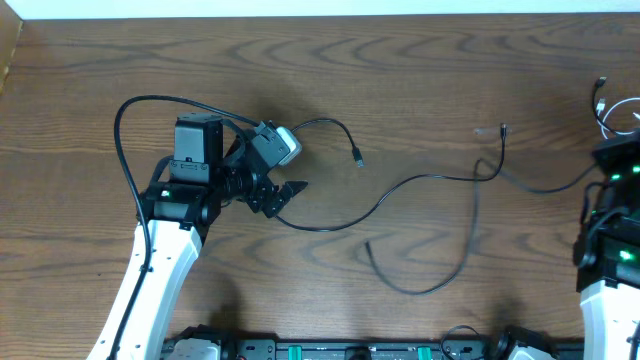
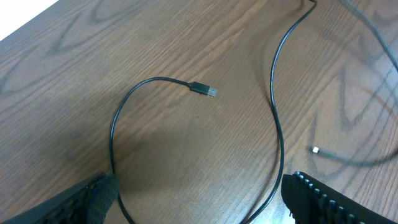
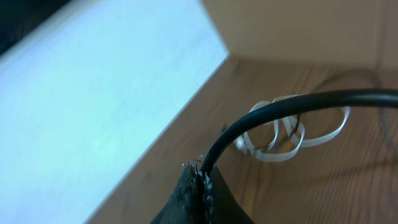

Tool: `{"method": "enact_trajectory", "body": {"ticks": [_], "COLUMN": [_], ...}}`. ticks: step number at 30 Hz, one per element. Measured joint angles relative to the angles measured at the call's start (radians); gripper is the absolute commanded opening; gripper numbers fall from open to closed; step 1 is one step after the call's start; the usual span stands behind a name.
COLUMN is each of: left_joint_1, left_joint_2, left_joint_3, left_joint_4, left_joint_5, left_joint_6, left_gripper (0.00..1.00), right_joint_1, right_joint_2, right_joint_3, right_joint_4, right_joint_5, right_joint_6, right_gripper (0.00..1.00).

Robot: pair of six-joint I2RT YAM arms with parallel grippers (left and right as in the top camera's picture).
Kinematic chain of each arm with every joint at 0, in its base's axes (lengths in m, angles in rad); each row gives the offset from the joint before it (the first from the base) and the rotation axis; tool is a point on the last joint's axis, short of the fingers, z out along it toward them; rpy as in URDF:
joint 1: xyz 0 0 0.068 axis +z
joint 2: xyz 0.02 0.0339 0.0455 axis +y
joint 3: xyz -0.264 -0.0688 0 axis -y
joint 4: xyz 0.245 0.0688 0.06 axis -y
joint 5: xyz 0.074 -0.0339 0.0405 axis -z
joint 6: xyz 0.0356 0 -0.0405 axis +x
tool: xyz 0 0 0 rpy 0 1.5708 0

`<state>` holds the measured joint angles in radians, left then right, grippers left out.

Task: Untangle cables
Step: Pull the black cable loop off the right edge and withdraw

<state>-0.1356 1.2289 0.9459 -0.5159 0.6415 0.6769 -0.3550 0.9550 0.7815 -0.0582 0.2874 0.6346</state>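
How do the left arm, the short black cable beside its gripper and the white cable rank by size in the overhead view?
Left arm
then short black cable
White cable: cropped by the frame edge, so unranked.

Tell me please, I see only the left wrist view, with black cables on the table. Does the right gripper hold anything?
Observer: Yes, the right gripper is shut on a black cable.
Operator: And is there a white cable somewhere?
Observer: Yes, a white cable lies in loops just beyond that gripper, at the far right of the table.
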Motion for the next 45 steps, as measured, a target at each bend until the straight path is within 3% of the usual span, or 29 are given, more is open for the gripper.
{"method": "enact_trajectory", "body": {"ticks": [8, 15, 29, 35, 45], "left_joint_1": [0.000, 0.000, 0.000, 0.000, 0.000], "left_joint_2": [0.000, 0.000, 0.000, 0.000, 0.000], "left_joint_3": [0.000, 0.000, 0.000, 0.000, 0.000], "left_joint_4": [0.000, 0.000, 0.000, 0.000, 0.000], "left_joint_5": [0.000, 0.000, 0.000, 0.000, 0.000], "left_joint_6": [0.000, 0.000, 0.000, 0.000, 0.000], "left_gripper": [0.89, 0.89, 0.89, 0.89, 0.89], "right_joint_1": [-0.179, -0.364, -0.628, -0.630, -0.614], "right_joint_2": [0.031, 0.118, 0.428, 0.573, 0.732], "right_joint_3": [0.020, 0.022, 0.046, 0.224, 0.722], "right_joint_4": [0.165, 0.208, 0.483, 0.683, 0.702], "right_joint_5": [0.042, 0.039, -0.291, -0.572, -0.987], "right_joint_6": [0.017, 0.125, 0.260, 0.310, 0.320], "right_gripper": [0.01, 0.01, 0.01, 0.01, 0.01]}}
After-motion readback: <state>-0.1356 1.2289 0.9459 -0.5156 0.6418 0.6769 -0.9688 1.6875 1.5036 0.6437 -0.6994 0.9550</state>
